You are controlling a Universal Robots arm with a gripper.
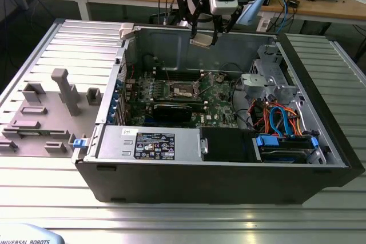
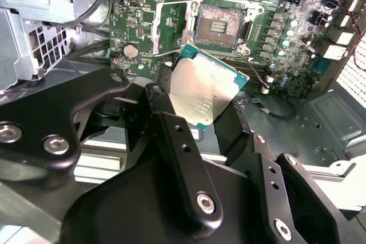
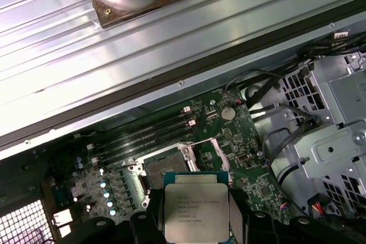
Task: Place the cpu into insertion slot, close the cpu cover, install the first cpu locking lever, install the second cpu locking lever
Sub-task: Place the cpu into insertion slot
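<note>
Grips small flat square silvery-grey cpu (image 2: pixel 205 91) by its edges, clenched in black metal gripper (image 1: pixel 203 36).
Hangs well above open dark computer case (image 1: pixel 189 184) and green circuit board (image 1: pixel 220 107) inside. Carries chip tilted, apart from small square silver-rimmed insertion slot (image 2: pixel 220 27) with dark centre bare. Leaves hinged silver frame cpu cover (image 2: pixel 170 27) swung open just beside slot.

Gripper (image 1: pixel 204 34) aloft, downward-facing, fingers (image 2: pixel 176 140) tight on the cpu's (image 2: pixel 203 87) opposite edges.
</note>
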